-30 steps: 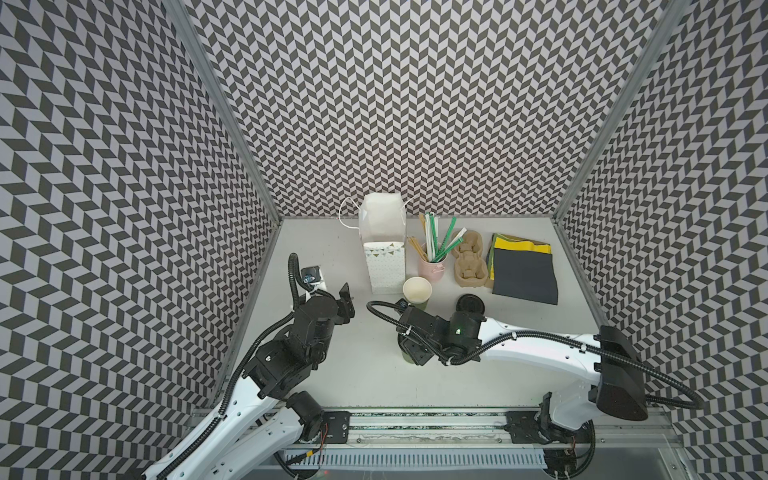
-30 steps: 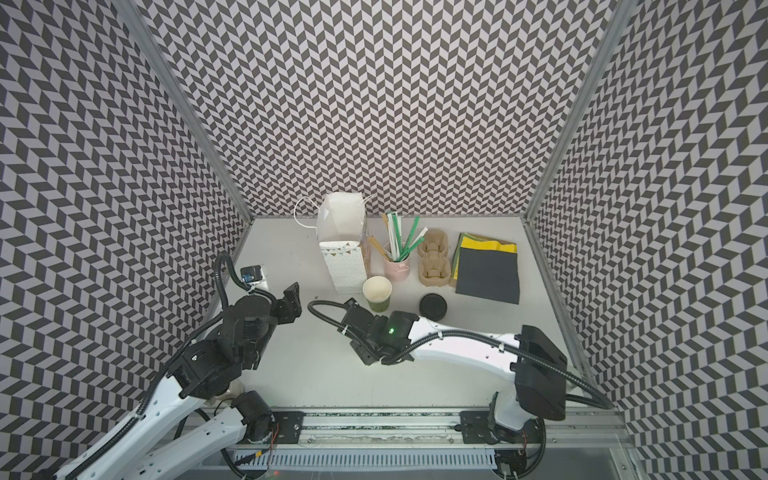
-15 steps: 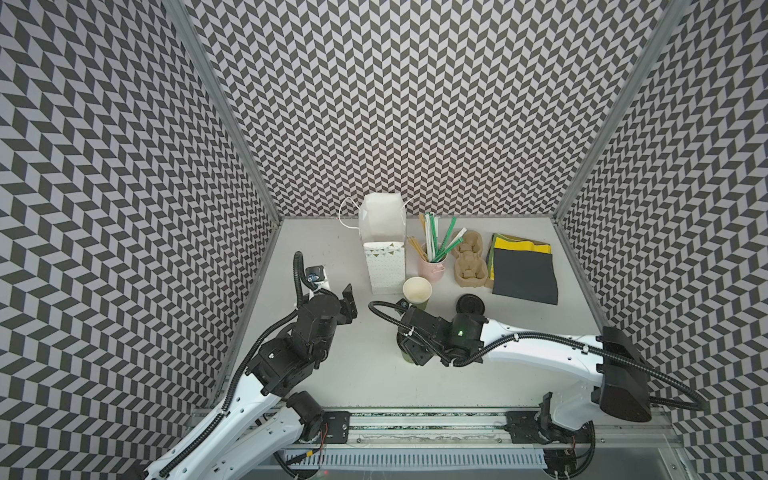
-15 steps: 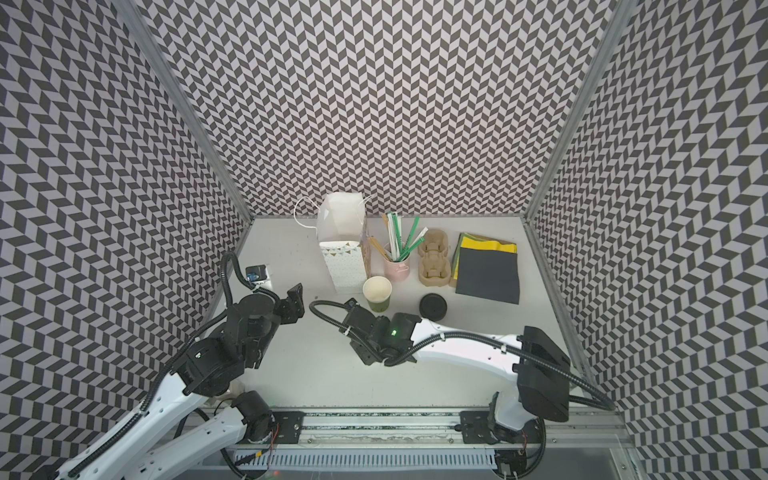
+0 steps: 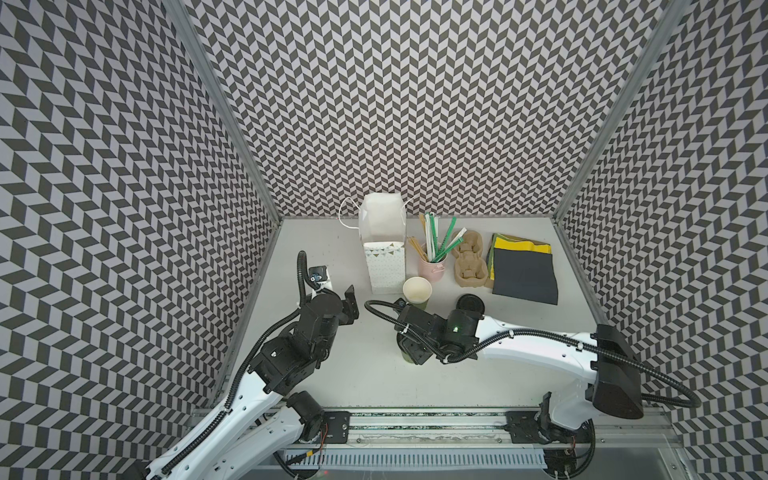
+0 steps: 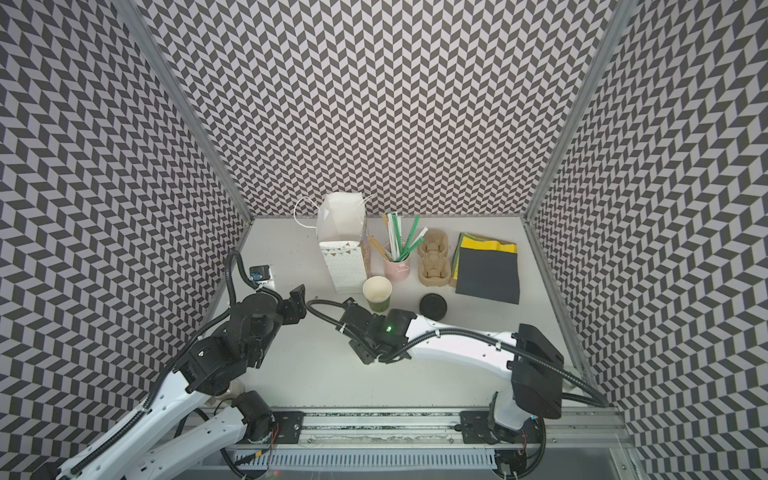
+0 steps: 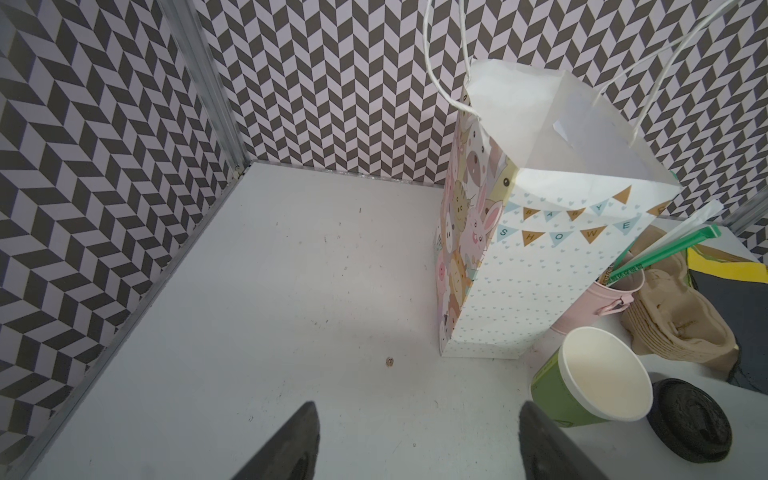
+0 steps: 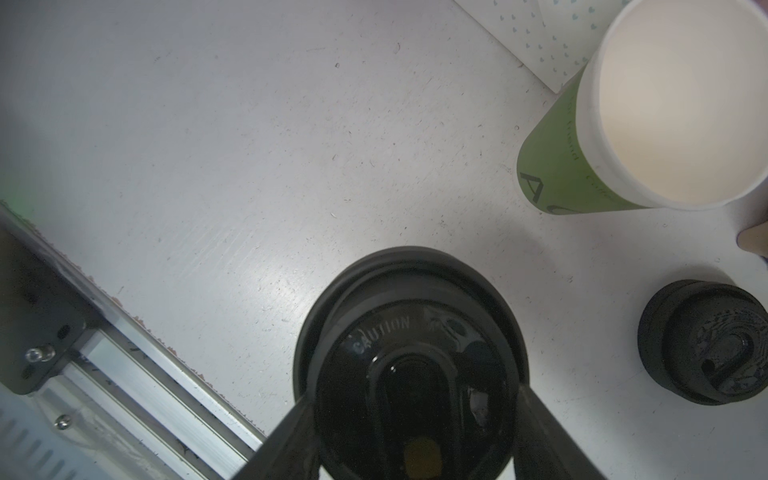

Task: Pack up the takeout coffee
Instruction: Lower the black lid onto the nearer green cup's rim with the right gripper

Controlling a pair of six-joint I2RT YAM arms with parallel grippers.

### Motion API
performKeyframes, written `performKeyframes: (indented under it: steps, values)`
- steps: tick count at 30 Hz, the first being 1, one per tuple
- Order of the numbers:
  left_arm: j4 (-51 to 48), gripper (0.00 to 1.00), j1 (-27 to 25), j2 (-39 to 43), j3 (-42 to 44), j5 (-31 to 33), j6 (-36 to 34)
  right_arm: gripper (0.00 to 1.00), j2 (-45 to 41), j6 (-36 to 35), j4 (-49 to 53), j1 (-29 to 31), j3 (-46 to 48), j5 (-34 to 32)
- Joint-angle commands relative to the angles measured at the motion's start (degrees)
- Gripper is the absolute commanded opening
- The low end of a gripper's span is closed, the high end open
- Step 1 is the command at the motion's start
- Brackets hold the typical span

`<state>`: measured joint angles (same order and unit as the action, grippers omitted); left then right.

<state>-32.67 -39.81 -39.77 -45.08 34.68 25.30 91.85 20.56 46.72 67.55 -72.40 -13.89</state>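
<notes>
Sitting upright on the table (image 5: 357,374) under the right gripper (image 8: 415,424), the takeout coffee (image 8: 409,357) shows only its black lid, marked CAUTION, in the right wrist view, with the two fingers (image 8: 286,440) pressed against opposite sides of that lid; in a top view a sliver of its green wall (image 5: 406,358) peeks out below the gripper. Just beyond this gripper stands an open green cup (image 5: 417,291), and beside that lies a loose black lid (image 6: 432,305). Farther off are the paper gift bag (image 5: 384,266), the pink cup of straws (image 6: 397,266), cardboard carriers (image 5: 469,266) and napkins (image 5: 524,276). The left gripper (image 7: 415,444) hangs spread wide and empty, apart from the coffee.
</notes>
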Motion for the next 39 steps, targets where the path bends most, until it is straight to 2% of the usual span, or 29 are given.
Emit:
performKeyframes:
  steps: [1, 5, 15, 39]
  values:
    - [0.0, 0.76, 0.3, -0.1, 0.3, -0.3, -0.1, 0.20, 3.9, 0.5, 8.3, -1.0, 2.6, 3.0]
    - [0.1, 0.76, 0.3, -0.2, 0.3, -0.5, -0.3, 0.31, 3.6, 0.7, 8.7, -1.0, 1.2, 2.6]
    - [0.0, 0.76, 0.3, -0.4, 0.3, -0.5, -0.3, 0.45, 3.3, 0.8, 9.4, -1.0, -0.2, 2.7]
    - [-0.2, 0.76, 0.3, -0.5, 0.3, -0.4, -0.3, 0.62, 2.5, 1.2, 9.2, -1.1, -1.6, 1.3]
